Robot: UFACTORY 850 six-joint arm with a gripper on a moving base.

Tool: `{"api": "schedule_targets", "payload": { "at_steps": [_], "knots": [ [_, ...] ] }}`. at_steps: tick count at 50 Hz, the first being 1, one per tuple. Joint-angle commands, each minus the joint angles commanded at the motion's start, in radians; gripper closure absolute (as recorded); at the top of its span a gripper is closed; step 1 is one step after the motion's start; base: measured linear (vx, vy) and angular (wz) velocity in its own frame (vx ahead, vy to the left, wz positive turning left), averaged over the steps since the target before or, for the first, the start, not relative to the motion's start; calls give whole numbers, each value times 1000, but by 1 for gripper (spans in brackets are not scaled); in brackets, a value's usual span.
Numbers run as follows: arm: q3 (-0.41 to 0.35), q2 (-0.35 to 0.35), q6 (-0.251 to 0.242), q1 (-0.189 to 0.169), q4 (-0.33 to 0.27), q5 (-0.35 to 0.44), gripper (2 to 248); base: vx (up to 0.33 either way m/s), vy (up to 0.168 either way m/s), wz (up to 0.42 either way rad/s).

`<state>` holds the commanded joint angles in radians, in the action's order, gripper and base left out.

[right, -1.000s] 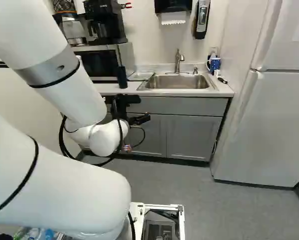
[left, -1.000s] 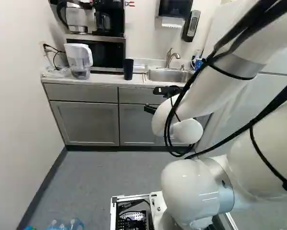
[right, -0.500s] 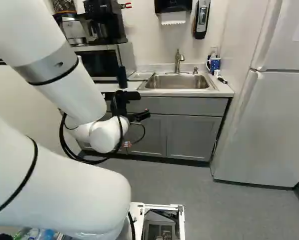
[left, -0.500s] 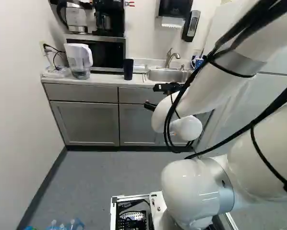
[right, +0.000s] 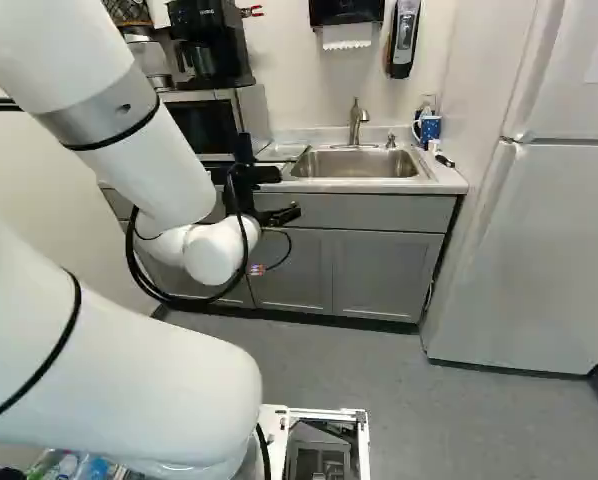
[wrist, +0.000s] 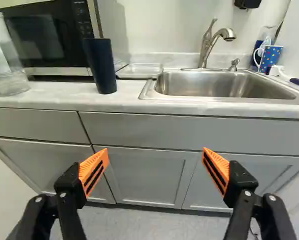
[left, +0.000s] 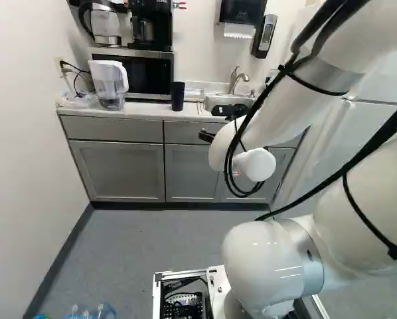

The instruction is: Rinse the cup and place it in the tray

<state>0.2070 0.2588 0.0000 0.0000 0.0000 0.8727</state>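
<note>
1 tall, dark blue cup [wrist: 100,65] stands upright on the counter [wrist: 54,101]. 1 shallow, clear tray [wrist: 139,71] lies flat there, between the cup and the sink [wrist: 148,91].

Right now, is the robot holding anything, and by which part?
Nothing is held: the black two-fingered gripper with orange pads is open, with nothing between its fingers. The tall, dark blue cup stands on the pale, flat-topped counter.
</note>
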Motion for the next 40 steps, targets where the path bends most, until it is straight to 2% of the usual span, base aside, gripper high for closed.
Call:
{"api": "schedule_targets", "payload": {
  "at_steps": [14, 40],
  "knots": [
    [44, -11, 0, -4, 0, -23, 3, 0, 0, 0],
    [118, -25, 0, -28, 0, -119, 3, 0, 0, 0]
  ]
}}
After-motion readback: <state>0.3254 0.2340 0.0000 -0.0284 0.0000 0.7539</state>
